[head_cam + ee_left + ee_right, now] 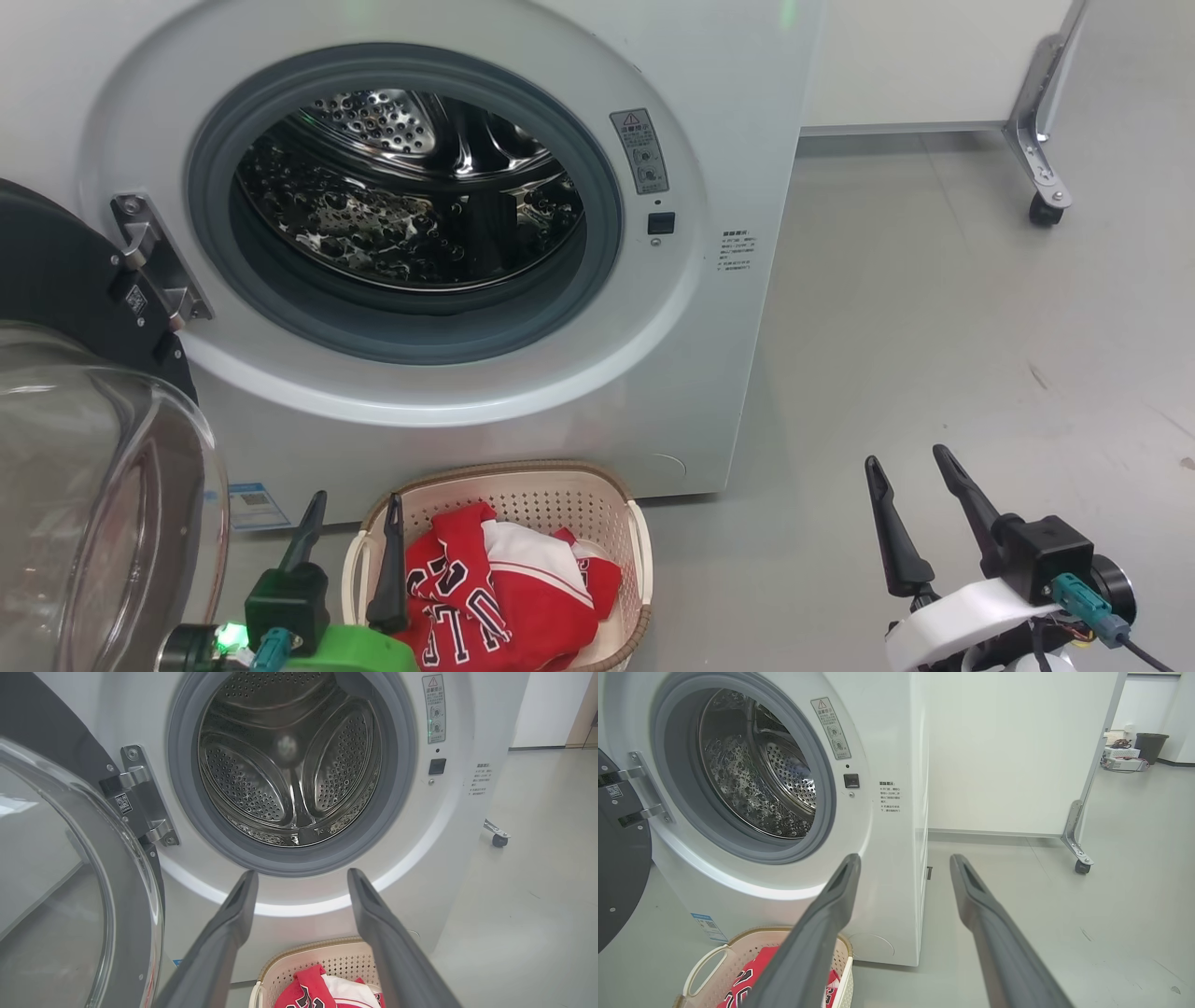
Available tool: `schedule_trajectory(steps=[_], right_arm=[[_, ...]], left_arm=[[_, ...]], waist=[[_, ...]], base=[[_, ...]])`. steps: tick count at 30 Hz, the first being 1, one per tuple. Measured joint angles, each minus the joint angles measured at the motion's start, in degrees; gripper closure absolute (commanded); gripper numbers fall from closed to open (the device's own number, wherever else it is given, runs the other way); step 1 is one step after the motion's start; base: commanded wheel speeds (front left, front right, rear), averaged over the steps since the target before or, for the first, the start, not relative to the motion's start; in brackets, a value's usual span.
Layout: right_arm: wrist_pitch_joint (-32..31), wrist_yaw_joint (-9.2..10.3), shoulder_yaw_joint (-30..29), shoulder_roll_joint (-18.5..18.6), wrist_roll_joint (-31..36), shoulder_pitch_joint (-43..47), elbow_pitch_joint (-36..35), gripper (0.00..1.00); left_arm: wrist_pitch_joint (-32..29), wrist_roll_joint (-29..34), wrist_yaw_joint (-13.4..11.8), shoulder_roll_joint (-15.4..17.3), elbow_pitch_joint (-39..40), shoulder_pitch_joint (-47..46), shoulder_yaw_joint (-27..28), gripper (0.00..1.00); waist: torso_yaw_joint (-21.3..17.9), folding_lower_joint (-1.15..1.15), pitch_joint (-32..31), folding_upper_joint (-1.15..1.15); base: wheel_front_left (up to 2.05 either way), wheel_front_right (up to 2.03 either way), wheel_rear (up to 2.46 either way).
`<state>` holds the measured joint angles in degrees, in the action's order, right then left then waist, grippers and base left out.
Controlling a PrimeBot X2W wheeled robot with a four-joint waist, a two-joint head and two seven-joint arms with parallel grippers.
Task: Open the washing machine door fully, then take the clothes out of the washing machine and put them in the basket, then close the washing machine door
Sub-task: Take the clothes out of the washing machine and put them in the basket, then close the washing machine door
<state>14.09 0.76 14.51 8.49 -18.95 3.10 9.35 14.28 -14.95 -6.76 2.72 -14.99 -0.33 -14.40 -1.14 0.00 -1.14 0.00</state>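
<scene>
The white washing machine (728,112) stands with its steel drum (411,196) bare of laundry. Its door (84,485) hangs swung wide at the left, glass bowl toward me; it also fills the left of the left wrist view (70,891). On the floor below the opening, the cream basket (523,485) holds the red and white clothes (504,588). My left gripper (355,509) is open and empty just above the basket's left rim. To the right of the machine, over bare floor, my right gripper (910,457) is open with nothing between its fingers.
A white panel on a metal leg with a caster (1044,210) stands at the back right. Grey floor (934,355) stretches right of the machine. The right wrist view shows a dark bin (1150,746) far off.
</scene>
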Motion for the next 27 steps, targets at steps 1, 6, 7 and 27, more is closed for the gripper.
schedule_trajectory(steps=[1,6,7,27], right_arm=[[-0.1,0.22,0.0,0.0,0.0,0.1,-0.2,0.00],[-0.3,0.90,0.1,-0.1,0.0,1.1,-0.8,0.00],[-0.4,0.91,0.1,-0.1,0.0,1.1,-1.0,0.00],[-1.6,1.48,0.1,0.1,0.0,2.2,-3.6,0.00]], left_arm=[[0.0,0.1,0.0,0.0,0.4,0.4,0.0,0.00],[-0.3,0.5,0.0,0.2,2.3,1.7,0.2,0.00],[-0.7,0.5,0.0,0.2,2.6,1.9,0.2,0.00],[-4.2,3.3,0.0,0.5,8.5,5.1,0.5,0.00]], waist=[[0.0,0.00,0.0,0.00],[-0.1,0.00,-0.3,0.00],[-0.1,0.00,-0.3,0.00],[0.1,0.00,-0.2,0.00]], base=[[0.00,0.00,0.00],[0.00,0.00,0.00],[0.00,0.00,0.00],[0.00,0.00,0.00]])
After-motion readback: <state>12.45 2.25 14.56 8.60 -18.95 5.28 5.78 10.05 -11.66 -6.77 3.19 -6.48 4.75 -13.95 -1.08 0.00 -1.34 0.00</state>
